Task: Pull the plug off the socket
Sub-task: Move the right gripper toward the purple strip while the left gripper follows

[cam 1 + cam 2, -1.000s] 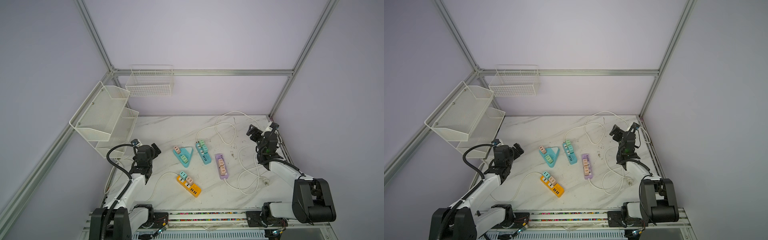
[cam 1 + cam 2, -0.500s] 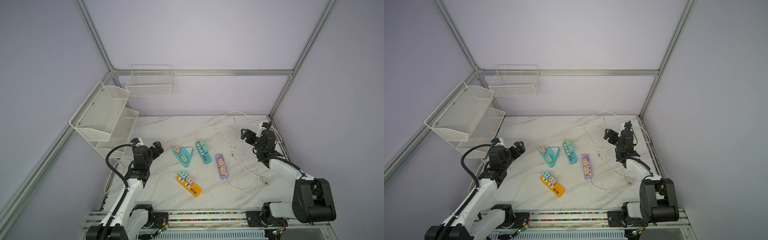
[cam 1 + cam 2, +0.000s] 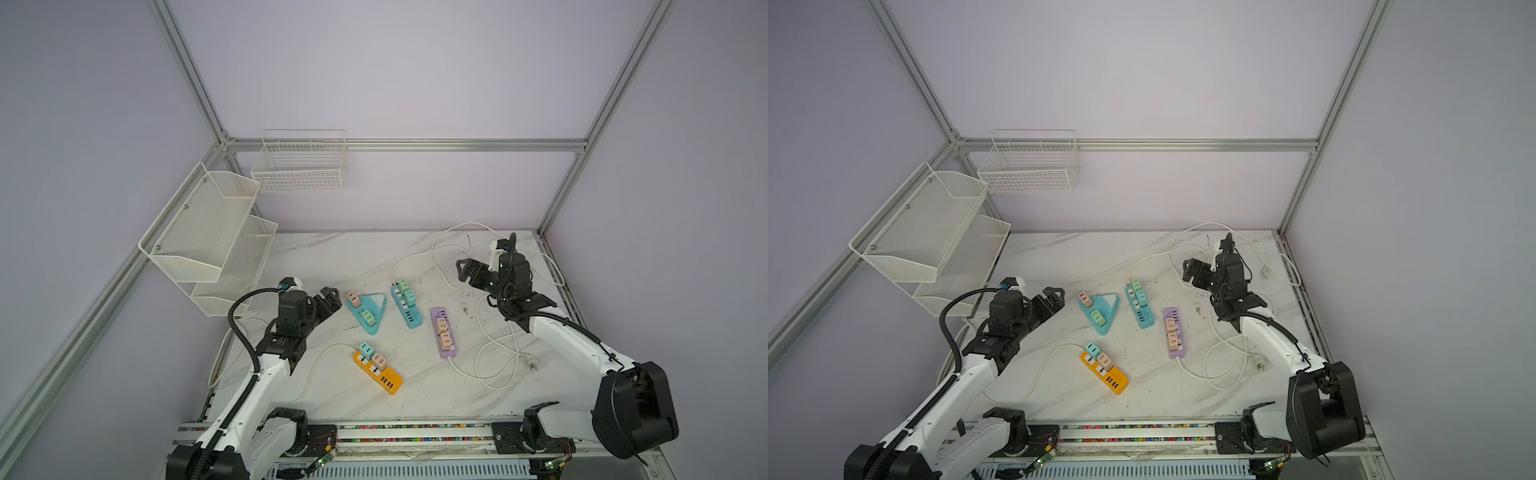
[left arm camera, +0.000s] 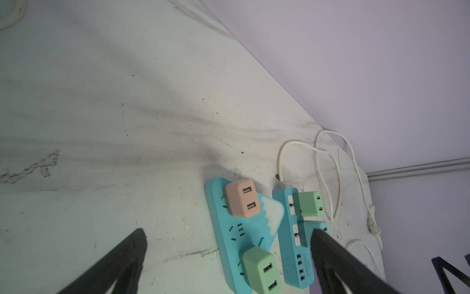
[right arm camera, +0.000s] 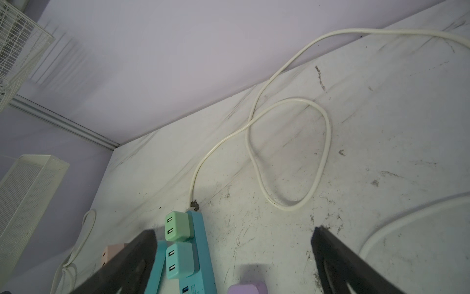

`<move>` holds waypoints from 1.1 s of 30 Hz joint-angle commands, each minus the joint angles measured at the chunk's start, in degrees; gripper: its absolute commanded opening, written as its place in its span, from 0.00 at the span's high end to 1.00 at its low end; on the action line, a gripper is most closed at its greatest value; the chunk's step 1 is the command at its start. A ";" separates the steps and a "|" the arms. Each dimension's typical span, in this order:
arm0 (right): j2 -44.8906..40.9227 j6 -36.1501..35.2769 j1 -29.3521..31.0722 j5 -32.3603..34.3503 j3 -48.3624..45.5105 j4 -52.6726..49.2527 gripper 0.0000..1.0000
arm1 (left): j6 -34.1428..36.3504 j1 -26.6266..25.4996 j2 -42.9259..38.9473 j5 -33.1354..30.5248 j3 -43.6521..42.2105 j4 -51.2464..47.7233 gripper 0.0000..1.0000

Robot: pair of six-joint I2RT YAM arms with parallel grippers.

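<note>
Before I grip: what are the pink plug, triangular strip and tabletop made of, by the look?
The pink plug looks like matte moulded plastic: uniform colour, rounded edges. The triangular strip seems smooth plastic, evenly blue with a soft sheen. The tabletop is marble-patterned with grey veins, scuffed; stone or laminate, I can't tell.

Soft, even, shadow-light scene; both wrist views slightly blurred, with edge distortion.

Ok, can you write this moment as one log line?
left claw: open, empty | right claw: open, empty | plugs: none pulled yet
</note>
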 commanded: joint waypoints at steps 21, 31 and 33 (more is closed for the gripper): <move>5.45 -0.92 13.97 5.35 6.19 -25.85 0.02 | -2.37 -27.95 11.36 1.26 14.54 0.19 0.00; 7.87 -1.79 16.35 6.27 7.98 -33.96 0.05 | -6.28 -32.55 20.32 3.37 18.10 0.68 0.13; 8.31 -1.80 17.12 6.66 8.34 -34.87 0.07 | -7.01 -32.84 21.80 4.19 18.76 0.94 0.13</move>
